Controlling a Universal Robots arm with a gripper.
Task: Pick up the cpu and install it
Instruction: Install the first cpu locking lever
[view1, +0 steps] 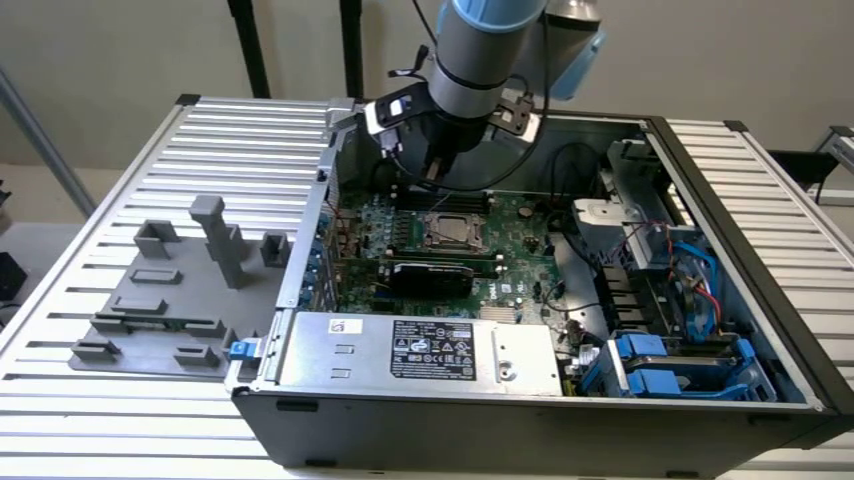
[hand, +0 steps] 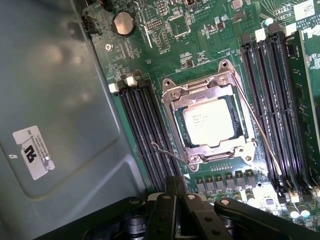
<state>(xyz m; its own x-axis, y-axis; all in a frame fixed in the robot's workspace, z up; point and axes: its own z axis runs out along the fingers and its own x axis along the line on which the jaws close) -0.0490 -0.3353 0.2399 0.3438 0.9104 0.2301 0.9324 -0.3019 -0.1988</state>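
Your gripper (hand: 176, 187) had its fingers pressed together with nothing between them, hovering above the motherboard (view1: 514, 215) inside the open computer case (view1: 534, 425). Scanning from the exterior view's left, you saw a grey fixture plate (view1: 160, 300) with upright blocks lying on the ribbed metal table (view1: 80, 270), then the case with the silver power supply (view1: 420, 350) along its near side, and blue drive brackets (view1: 667, 365) toward the exterior view's right. Through the wrist view, the cpu (hand: 207, 122) sat in the socket frame (hand: 210, 117), between two banks of black memory slots (hand: 145, 130), apart from the gripper.
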